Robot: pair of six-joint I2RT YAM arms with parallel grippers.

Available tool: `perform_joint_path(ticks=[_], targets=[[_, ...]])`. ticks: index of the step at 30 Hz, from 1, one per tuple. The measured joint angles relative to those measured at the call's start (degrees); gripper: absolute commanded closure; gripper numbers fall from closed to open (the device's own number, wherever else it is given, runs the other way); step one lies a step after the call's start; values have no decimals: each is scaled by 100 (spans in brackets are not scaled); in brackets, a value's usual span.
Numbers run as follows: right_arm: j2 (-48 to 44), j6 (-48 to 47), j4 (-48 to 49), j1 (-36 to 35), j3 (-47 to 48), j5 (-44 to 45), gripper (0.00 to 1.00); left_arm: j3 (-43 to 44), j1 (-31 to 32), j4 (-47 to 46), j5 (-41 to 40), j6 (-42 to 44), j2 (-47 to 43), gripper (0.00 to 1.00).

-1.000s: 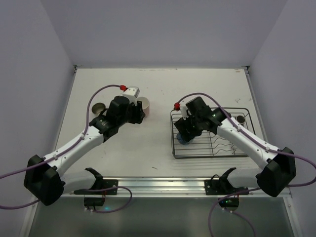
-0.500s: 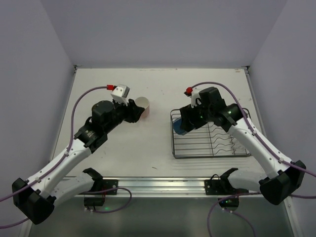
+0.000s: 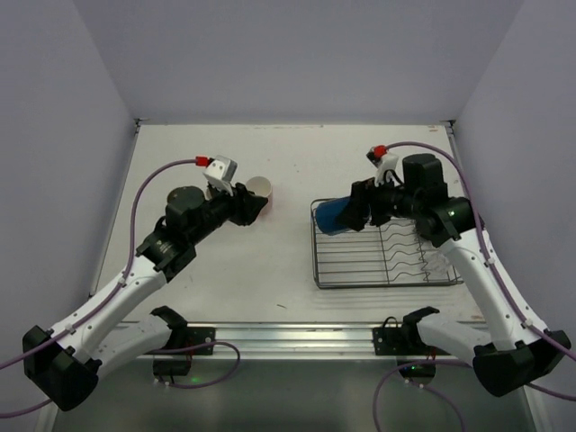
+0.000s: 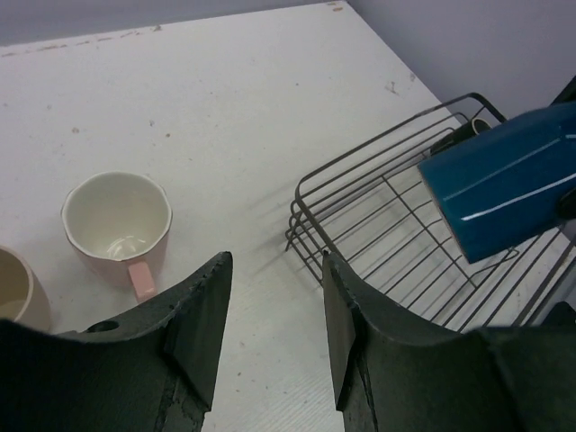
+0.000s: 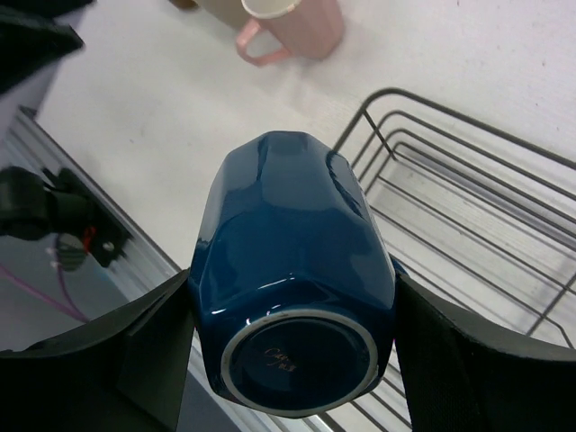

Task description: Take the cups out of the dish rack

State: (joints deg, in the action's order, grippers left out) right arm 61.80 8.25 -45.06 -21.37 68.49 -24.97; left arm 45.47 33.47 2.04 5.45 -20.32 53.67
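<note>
My right gripper (image 3: 349, 214) is shut on a blue cup (image 3: 334, 217), which hangs on its side above the left end of the dish rack (image 3: 387, 263). In the right wrist view the blue cup (image 5: 292, 270) shows its base, a finger (image 5: 148, 346) pressed to each side, the rack (image 5: 477, 193) below. A pink cup (image 3: 260, 190) stands upright on the table left of the rack. Just near of it my left gripper (image 3: 252, 210) is open; in its wrist view the gripper (image 4: 274, 270) is empty, with the pink cup (image 4: 117, 220) ahead on the left.
A beige cup (image 4: 13, 290) stands at the left edge of the left wrist view, beside the pink one. A dark cup (image 4: 470, 131) sits in the rack's far corner. The rack's wavy plate slots (image 3: 405, 256) fill its right half. Bare table (image 3: 288, 261) lies between the arms.
The right gripper has lifted the blue cup out of the rack and tipped it sideways. The left arm has risen and drawn back a little from the pink cup.
</note>
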Motion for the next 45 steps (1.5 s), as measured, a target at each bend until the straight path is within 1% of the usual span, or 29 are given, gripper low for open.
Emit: perform_joint_path(ticks=[6, 8, 12, 15, 22, 26, 30, 37, 45], targets=[[-313, 623, 625, 761, -37, -1034, 100, -638, -4, -660, 586, 52, -662, 50], [-378, 901, 872, 942, -42, -1381, 100, -866, -7, -1040, 874, 81, -918, 49], [-501, 1543, 1493, 1152, -98, -2000, 100, -1349, -7, -1928, 1475, 90, -1231, 48], [-608, 2194, 2164, 1215, -254, -2446, 100, -1648, -9, -2535, 1823, 83, -1279, 46], [-715, 3783, 3829, 1233, -640, -3274, 100, -1768, 0, -3707, 2708, 90, -846, 43], [-739, 4415, 4546, 1233, -807, -3536, 100, -1980, 55, -4389, 3154, 122, -780, 43], [-787, 4870, 5014, 1237, -960, -3711, 100, -1989, 195, -4795, 3517, 192, -527, 44], [-850, 5608, 5842, 1228, -1169, -3926, 100, -1987, 507, -5390, 3733, 216, -131, 44], [-1019, 5995, 6269, 1064, -1200, -3941, 100, -1742, 669, -5685, 3683, 306, 365, 44]])
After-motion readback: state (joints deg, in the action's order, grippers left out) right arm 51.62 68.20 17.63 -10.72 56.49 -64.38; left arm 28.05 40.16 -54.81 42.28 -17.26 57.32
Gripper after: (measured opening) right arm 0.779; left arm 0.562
